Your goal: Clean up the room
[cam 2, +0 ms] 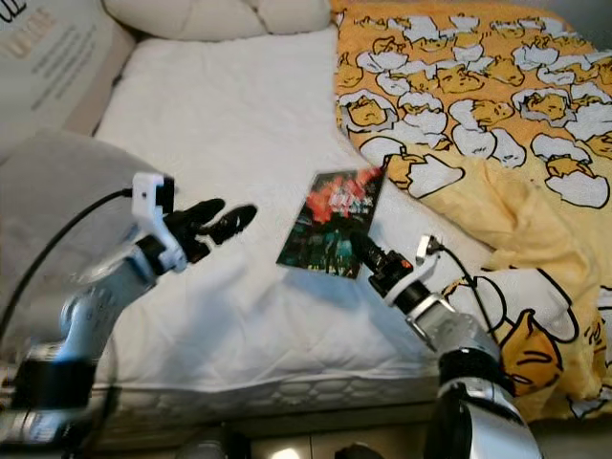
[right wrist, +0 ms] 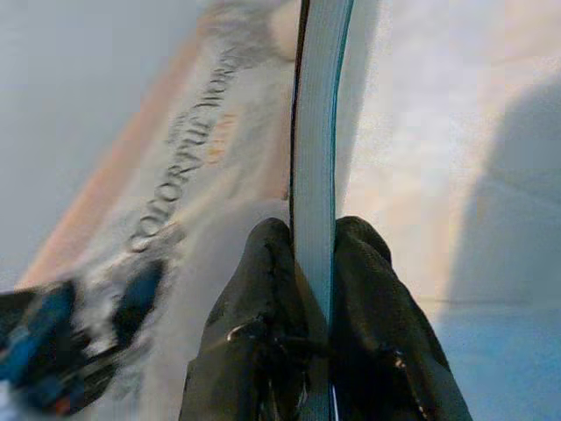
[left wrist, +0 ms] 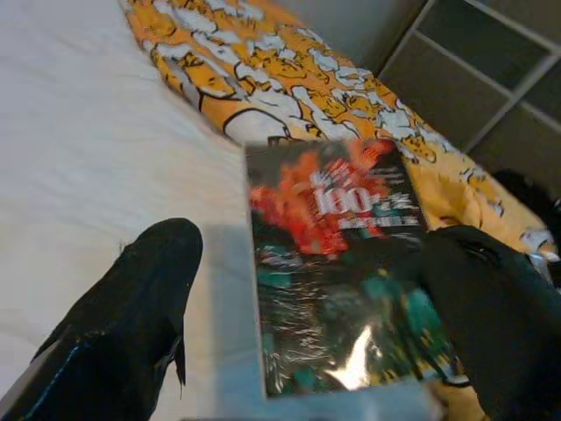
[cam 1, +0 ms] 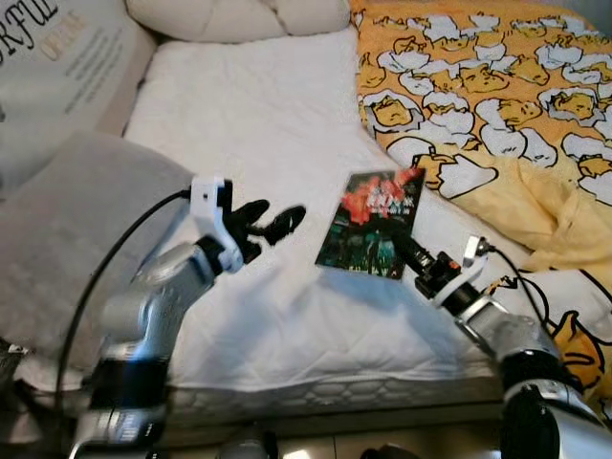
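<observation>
A book (cam 1: 371,222) with a dark cover and red-orange artwork is held tilted just above the white mattress (cam 1: 258,134), near the edge of the yellow duck-print blanket (cam 1: 497,105). My right gripper (cam 1: 406,251) is shut on the book's near edge; in the right wrist view both fingers (right wrist: 263,289) press on the book's page edge (right wrist: 314,158). My left gripper (cam 1: 277,222) hovers over the mattress to the left of the book, fingers open and pointing at it. In the left wrist view the book (left wrist: 337,254) lies between the spread fingertips (left wrist: 149,289).
A grey pillow (cam 1: 67,220) lies at the left by my left arm. A printed cushion (cam 1: 67,57) and a cream pillow (cam 1: 239,14) sit at the head of the bed. The mattress front edge (cam 1: 316,392) runs below both arms.
</observation>
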Robot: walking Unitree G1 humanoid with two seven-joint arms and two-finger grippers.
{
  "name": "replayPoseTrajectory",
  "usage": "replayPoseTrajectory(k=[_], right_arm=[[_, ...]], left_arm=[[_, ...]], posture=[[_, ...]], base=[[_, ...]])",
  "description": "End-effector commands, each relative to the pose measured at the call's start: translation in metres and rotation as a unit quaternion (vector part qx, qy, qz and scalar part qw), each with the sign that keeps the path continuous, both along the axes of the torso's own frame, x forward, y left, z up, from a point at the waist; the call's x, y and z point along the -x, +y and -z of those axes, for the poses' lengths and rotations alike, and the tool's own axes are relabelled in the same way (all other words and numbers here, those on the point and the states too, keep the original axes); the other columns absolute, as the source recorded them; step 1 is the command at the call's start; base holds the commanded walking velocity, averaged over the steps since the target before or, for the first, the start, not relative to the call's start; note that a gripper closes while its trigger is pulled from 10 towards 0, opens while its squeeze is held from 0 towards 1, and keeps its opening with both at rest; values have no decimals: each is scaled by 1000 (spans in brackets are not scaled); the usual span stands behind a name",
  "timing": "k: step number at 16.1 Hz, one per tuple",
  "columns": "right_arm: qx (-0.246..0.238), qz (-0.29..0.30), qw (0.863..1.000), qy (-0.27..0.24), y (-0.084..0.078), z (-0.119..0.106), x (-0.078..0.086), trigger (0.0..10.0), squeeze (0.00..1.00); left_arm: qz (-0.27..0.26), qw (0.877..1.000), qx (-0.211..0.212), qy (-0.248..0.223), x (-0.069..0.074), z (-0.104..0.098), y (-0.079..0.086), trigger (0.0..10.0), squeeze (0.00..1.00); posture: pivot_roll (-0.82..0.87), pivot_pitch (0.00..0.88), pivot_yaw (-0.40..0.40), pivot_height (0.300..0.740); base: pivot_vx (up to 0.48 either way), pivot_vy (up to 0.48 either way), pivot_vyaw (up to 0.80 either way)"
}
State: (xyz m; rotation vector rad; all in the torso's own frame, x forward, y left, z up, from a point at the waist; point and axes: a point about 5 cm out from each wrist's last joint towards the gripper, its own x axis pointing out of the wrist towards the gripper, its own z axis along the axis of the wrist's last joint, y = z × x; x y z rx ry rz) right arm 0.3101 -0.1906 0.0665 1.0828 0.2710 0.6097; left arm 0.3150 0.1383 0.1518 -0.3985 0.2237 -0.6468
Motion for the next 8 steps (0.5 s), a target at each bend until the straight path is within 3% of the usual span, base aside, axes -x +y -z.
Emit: replayPoseTrajectory(k=[1, 3, 5, 8], right_arm=[[-6, -15, 999, -49, -5, -16, -1, 0, 0], [-13, -31, 997, -72, -6, -23, 3, 0, 0], [-27, -61, 991, -114, 0, -39, 9, 0, 0], [-47, -88, 983, -157, 6, -59, 15, 0, 0]], left_arm=[[14, 1000, 5, 22, -3, 8, -3, 10000, 1000], [18, 998, 41, 45, -8, 11, -9, 10000, 1000], [4, 989, 106, 102, -17, 22, -8, 10000, 1000], [34, 958, 236, 159, -23, 19, -10, 10000, 1000]], posture=[[-7, 0, 50, 740], [-10, 0, 52, 740], [-16, 0, 58, 740], [-16, 0, 61, 740]], base=[[0, 0, 0], [0, 0, 0], [0, 0, 0], [0, 0, 0]])
